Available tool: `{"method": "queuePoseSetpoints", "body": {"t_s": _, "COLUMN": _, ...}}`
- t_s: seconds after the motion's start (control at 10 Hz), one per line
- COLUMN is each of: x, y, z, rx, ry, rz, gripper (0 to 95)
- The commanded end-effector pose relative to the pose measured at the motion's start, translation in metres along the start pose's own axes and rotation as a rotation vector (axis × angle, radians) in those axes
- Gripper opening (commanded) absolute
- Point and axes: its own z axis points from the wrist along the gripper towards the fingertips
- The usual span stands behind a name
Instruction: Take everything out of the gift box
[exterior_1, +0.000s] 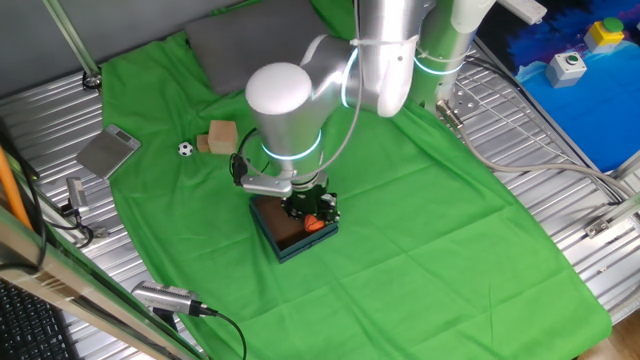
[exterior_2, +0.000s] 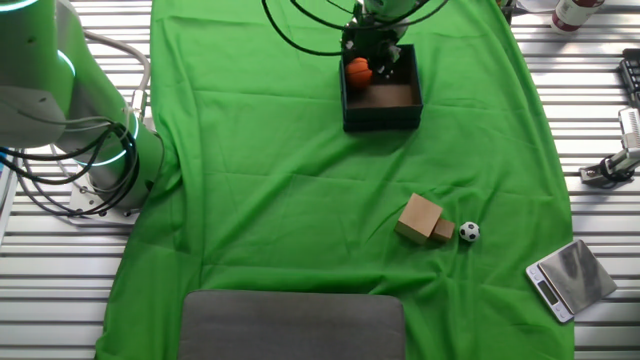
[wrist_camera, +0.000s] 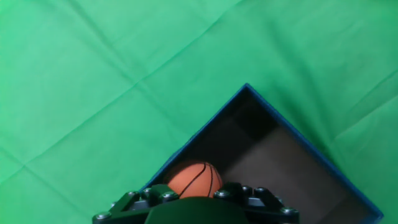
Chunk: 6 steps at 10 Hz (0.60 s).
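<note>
The end effector (exterior_1: 311, 212) is down inside the box (exterior_1: 283, 237), at the basketball (exterior_2: 358, 71). In the hand view the orange ball (wrist_camera: 195, 179) sits directly in front of the fingers, at the box wall, but I cannot tell if the fingers grasp it or only stand beside it. The rest of the brown box floor shows bare. The block (exterior_2: 423, 219) and the soccer ball (exterior_2: 469, 232) lie on the green cloth (exterior_2: 280, 180) of the tabletop, well apart from the box, just beside each other. A grey plate (exterior_2: 572, 278) lies near the cloth edge.
</note>
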Motion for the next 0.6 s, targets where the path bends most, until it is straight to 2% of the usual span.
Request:
{"method": "queuePoseSetpoints", "body": {"t_s": 0.1, "x": -0.001, "y": -0.001, "z": -0.005, "rx": -0.009, "ry": 0.006, "rz": 0.016, "gripper": 0.0}}
{"method": "queuePoseSetpoints", "body": {"t_s": 0.3, "x": -0.003, "y": -0.003, "z": -0.022, "rx": -0.009, "ry": 0.018, "rz": 0.015, "gripper": 0.0}}
{"method": "queuePoseSetpoints", "body": {"t_s": 0.4, "x": -0.003, "y": -0.006, "z": -0.036, "rx": -0.022, "ry": 0.023, "rz": 0.012, "gripper": 0.0}}
{"method": "queuePoseSetpoints", "body": {"t_s": 0.5, "x": -0.003, "y": -0.008, "z": -0.043, "rx": -0.025, "ry": 0.028, "rz": 0.008, "gripper": 0.0}}
{"method": "queuePoseSetpoints", "body": {"t_s": 0.6, "x": -0.002, "y": -0.020, "z": -0.065, "rx": -0.039, "ry": 0.042, "rz": -0.013, "gripper": 0.0}}
